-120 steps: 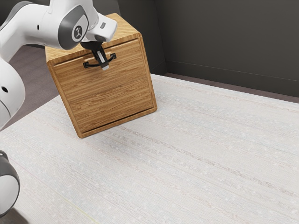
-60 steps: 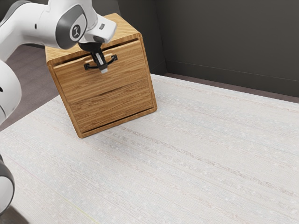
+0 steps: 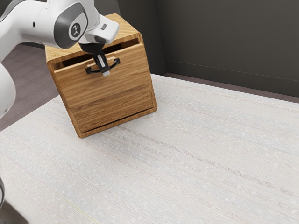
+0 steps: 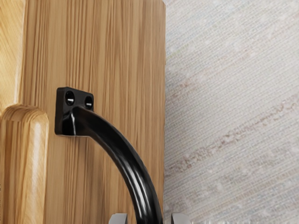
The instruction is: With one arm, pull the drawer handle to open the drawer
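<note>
The black two-finger gripper point(image 3: 104, 69), clamped on the curved black metal handle point(image 4: 127, 156), should draw the partly open light wooden drawer point(image 3: 122, 80) straight outward.

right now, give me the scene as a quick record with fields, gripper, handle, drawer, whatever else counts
gripper: on the handle's middle, coming down from above
handle: black curved bar, screwed to the drawer front
drawer: top of the cabinet, pulled out a little, dark gap showing behind its front
cabinet: wooden, standing on the table at the exterior view's upper left
table: whitish-grey, woven look
task state: drawer partly open, not fully out
</note>
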